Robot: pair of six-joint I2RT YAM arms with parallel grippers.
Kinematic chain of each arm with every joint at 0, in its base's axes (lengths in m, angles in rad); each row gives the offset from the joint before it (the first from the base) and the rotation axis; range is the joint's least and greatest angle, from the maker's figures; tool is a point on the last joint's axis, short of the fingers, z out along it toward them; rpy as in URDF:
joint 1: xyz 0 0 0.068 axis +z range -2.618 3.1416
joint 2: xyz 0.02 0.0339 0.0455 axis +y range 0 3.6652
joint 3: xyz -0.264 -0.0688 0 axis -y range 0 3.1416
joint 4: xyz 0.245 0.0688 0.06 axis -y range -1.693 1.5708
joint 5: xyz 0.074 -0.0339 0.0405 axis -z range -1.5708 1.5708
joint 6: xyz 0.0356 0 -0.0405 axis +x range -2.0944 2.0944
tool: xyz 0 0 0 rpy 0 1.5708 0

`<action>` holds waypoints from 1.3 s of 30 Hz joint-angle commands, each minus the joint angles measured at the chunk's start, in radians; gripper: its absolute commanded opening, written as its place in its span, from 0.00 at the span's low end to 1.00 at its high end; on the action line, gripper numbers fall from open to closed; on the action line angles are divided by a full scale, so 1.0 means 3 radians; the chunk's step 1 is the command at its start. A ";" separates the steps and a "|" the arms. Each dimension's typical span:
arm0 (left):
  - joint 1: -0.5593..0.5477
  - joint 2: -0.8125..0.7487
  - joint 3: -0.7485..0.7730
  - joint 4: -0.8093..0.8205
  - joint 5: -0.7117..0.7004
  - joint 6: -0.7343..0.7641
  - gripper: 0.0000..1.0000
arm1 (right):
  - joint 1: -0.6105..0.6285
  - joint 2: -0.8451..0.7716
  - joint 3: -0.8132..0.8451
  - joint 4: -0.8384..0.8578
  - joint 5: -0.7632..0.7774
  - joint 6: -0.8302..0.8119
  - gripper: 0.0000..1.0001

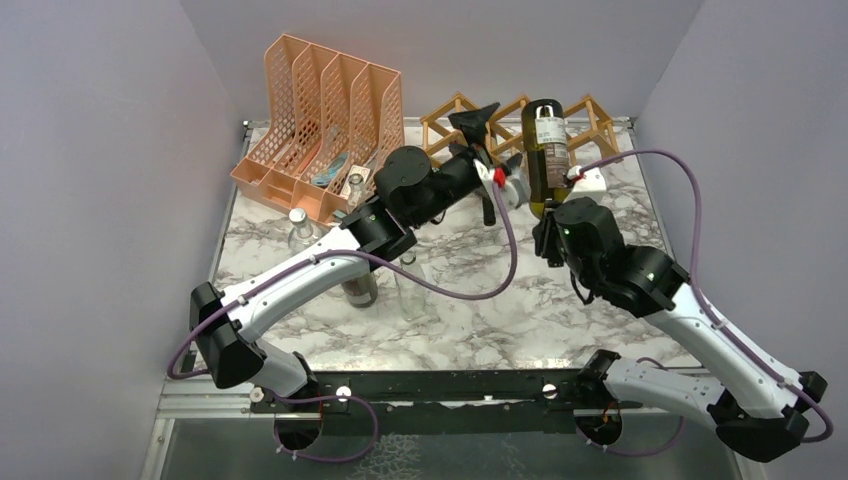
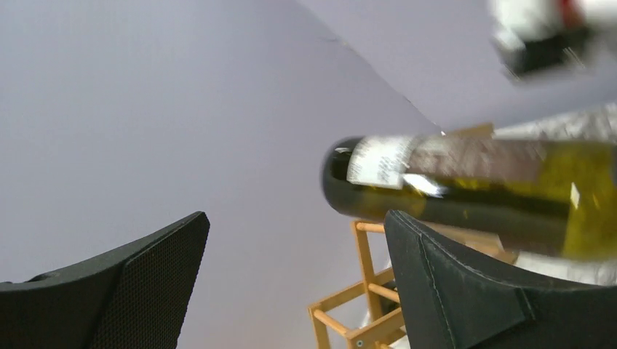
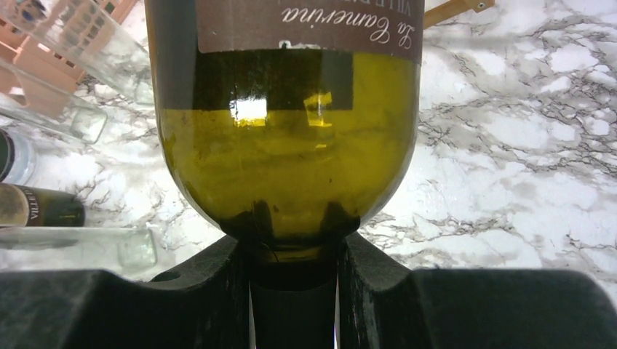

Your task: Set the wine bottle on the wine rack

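Note:
The wine bottle is olive green glass with a brown label. It is held above the table and its base points at the back wall. My right gripper is shut on its neck. In the right wrist view the bottle's shoulder sits just past the gripper. The tan wooden wine rack stands at the back, under and behind the bottle. My left gripper is open and empty, just left of the bottle. In the left wrist view the bottle lies beyond the right finger, with the rack below.
A peach mesh file organizer stands at the back left with a small bottle at its front. Several clear and dark bottles stand on the marble table under the left arm. The white block right of the held bottle is part of my right arm. Walls close in on three sides.

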 commanded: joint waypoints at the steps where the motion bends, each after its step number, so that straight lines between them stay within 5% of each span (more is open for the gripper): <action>1: -0.0015 0.0054 0.0546 0.0038 -0.1292 -0.1792 0.94 | -0.0072 0.0198 -0.0026 0.0602 0.0129 -0.0108 0.01; 14: -0.0009 -0.0390 0.0234 -0.0659 -0.1918 -0.3030 0.95 | -0.0739 0.0279 -0.0828 0.1254 -0.1103 -0.0451 0.01; 39: -0.0010 -0.0664 -0.0046 -0.0646 -0.1675 -0.3163 0.96 | -0.1058 0.0941 -0.0803 0.1426 -0.0955 -0.0494 0.01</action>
